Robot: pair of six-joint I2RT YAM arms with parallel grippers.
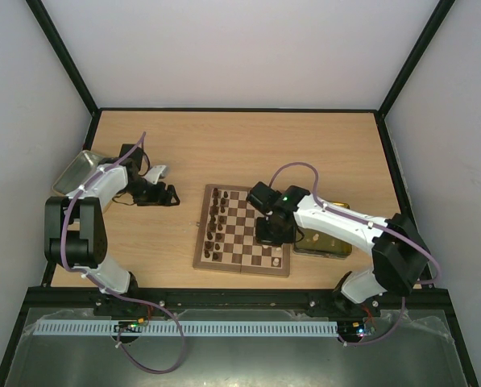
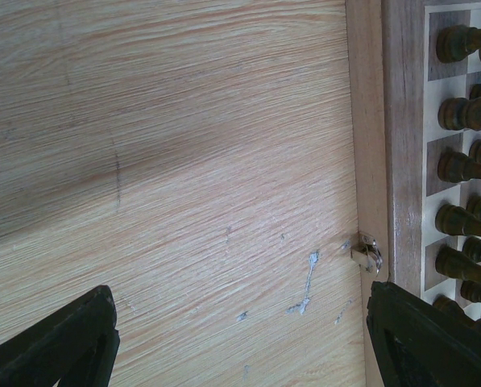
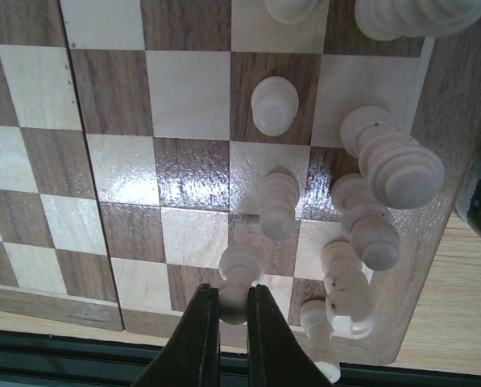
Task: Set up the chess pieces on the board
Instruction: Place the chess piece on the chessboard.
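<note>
The board (image 1: pixel 240 267) lies mid-table. Dark chess pieces (image 1: pixel 217 226) stand in two files along its left side, also in the left wrist view as dark pieces (image 2: pixel 464 113). Several cream pieces (image 3: pixel 279 201) stand near the board's (image 3: pixel 188 93) right edge. My right gripper (image 3: pixel 232 294) is shut on a cream pawn (image 3: pixel 241 272) over the near right squares; from above, the right gripper (image 1: pixel 272 234) hangs over that corner. My left gripper (image 1: pixel 169 195) hovers over bare table left of the board, open and holding nothing, its fingers (image 2: pixel 63 343) wide apart.
A grey metal tray (image 1: pixel 77 171) sits at the far left behind the left arm. A yellowish tray (image 1: pixel 327 244) lies just right of the board, partly under the right arm. A small metal latch (image 2: pixel 367 251) juts from the board's left edge.
</note>
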